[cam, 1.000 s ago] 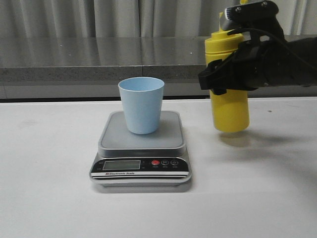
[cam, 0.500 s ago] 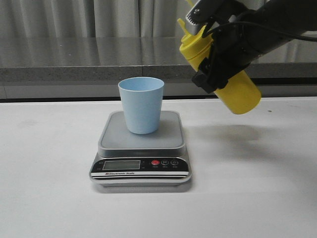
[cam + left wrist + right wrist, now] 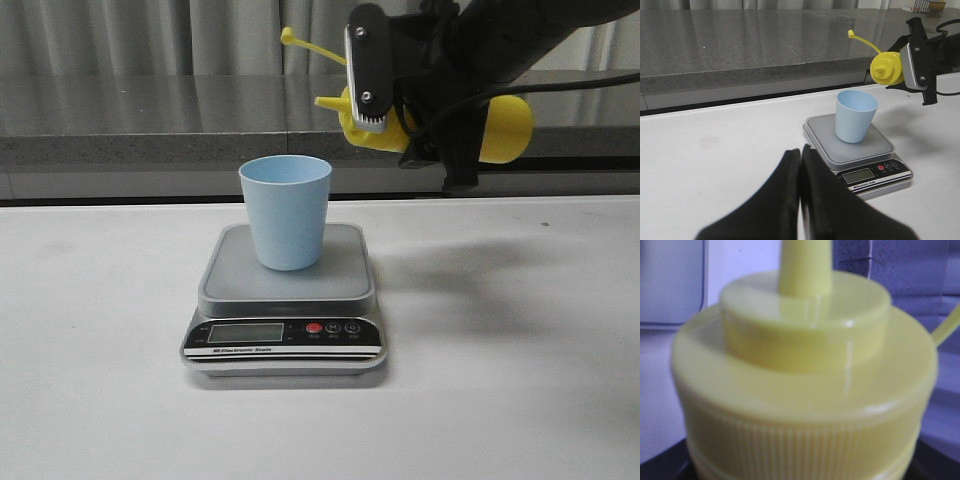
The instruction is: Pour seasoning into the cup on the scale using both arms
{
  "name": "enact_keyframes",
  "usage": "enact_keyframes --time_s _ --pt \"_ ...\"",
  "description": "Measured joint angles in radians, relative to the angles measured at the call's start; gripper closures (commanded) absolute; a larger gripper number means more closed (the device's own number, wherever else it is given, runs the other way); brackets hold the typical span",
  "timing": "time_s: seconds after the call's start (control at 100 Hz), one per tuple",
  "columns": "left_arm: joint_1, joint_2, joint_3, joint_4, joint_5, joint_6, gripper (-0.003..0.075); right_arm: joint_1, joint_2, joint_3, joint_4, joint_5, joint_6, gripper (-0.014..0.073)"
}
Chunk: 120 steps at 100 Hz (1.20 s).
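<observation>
The pale blue cup (image 3: 286, 211) stands upright on the silver-grey scale (image 3: 285, 300); both also show in the left wrist view, the cup (image 3: 855, 116) on the scale (image 3: 860, 150). My right gripper (image 3: 440, 100) is shut on the yellow seasoning bottle (image 3: 500, 128) and holds it nearly horizontal in the air, right of and above the cup. Its nozzle (image 3: 328, 102) points left toward the cup, with the tethered cap (image 3: 288, 35) sticking up. The bottle's top (image 3: 805, 370) fills the right wrist view. My left gripper (image 3: 801, 155) is shut and empty, held well above the table, out of the front view.
A grey stone ledge (image 3: 150, 125) and pale curtains run behind the white table (image 3: 520, 380). The scale's black panel has an LCD display (image 3: 244, 333) and a red button (image 3: 314, 328).
My right arm has lifted the bottle and tipped it from upright, through a slant, to nearly horizontal, its nozzle swinging left toward the cup. The cup and scale have not moved.
</observation>
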<state>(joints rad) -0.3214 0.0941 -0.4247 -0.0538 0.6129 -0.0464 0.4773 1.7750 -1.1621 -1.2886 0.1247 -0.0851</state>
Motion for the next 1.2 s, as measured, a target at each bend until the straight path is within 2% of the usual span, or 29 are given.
enact_keyframes --time_s 0.22,0.5,0.64,0.94,1.08,1.2 --pt "0.0 0.0 0.0 0.0 0.0 0.0 0.0741 0.057 0.004 0.0 -0.219 0.07 0.035 0.0652" --pt "0.0 0.0 0.0 0.0 0.0 0.0 0.0741 0.117 0.004 0.0 -0.42 0.178 0.109 0.0652" --pt "0.0 0.0 0.0 0.0 0.0 0.0 0.0741 0.133 0.006 0.0 -0.464 0.218 0.109 0.0652" --pt "0.0 0.0 0.0 0.0 0.0 0.0 0.0741 0.137 0.006 0.0 -0.449 0.244 0.137 0.0654" --pt "0.0 0.0 0.0 0.0 0.0 0.0 0.0741 0.13 0.006 0.0 -0.291 0.203 0.207 0.0653" --pt "0.0 0.0 0.0 0.0 0.0 0.0 0.0741 0.102 0.004 0.0 -0.08 0.119 0.225 0.0653"
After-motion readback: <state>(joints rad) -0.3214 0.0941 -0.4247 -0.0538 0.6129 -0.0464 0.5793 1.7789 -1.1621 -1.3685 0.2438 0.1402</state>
